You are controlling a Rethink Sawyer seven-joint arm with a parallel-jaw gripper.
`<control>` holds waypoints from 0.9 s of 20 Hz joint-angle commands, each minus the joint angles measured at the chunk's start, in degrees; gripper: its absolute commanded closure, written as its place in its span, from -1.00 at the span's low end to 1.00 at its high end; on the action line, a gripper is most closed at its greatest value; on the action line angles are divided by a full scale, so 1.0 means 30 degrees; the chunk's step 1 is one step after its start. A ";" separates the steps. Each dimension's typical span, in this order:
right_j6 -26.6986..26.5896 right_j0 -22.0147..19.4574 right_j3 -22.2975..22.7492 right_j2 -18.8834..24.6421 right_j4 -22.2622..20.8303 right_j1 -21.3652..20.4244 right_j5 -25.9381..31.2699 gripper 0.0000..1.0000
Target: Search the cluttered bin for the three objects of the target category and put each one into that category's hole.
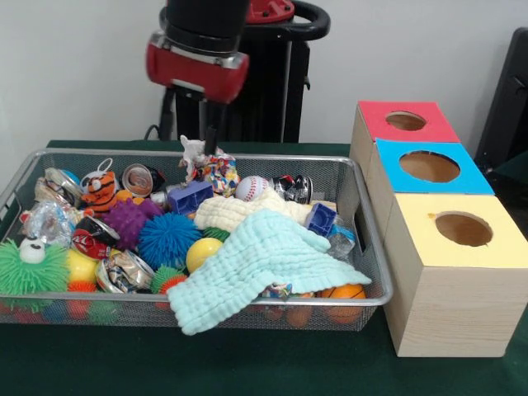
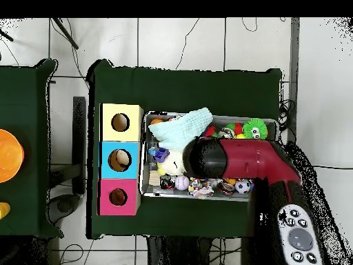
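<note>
The silver wire-mesh bin (image 1: pixel 206 303) sits on the green table, packed with clutter; it also shows in the overhead view (image 2: pixel 147 194). The red-topped box's hole (image 1: pixel 406 121) is at the far right, behind the blue and yellow boxes, and at the row's bottom in the overhead view (image 2: pixel 118 197). My gripper (image 1: pixel 211 142) hangs over the bin's far side, just above a crumpled, colourful wrapper. In the overhead view the red arm (image 2: pixel 234 160) hides it.
The bin holds a mint cloth (image 1: pixel 264 264), cream cloth (image 1: pixel 231 213), baseball (image 1: pixel 252 187), blue spiky ball (image 1: pixel 167 239), purple spiky ball (image 1: pixel 129 221), tiger plush (image 1: pixel 101 190) and crushed cans (image 1: pixel 124 271). The blue-topped hole (image 1: pixel 429 167) and yellow-topped hole (image 1: pixel 463 228) lie nearer.
</note>
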 commanded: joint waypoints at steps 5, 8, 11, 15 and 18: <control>-0.6155 -0.4871 0.1087 0.3480 -0.1117 0.0611 -0.0276 -1.00; -0.6132 -0.5336 0.0744 0.3848 -0.1939 0.1424 -0.0567 -1.00; -0.5846 -0.5989 0.1125 0.4396 -0.2503 0.1753 -0.1488 -1.00; -0.3617 -0.5469 0.1100 0.3717 -0.3509 0.2121 -0.2508 -1.00; -0.2051 -0.4432 0.0850 0.2817 -0.4237 0.2236 -0.2704 -1.00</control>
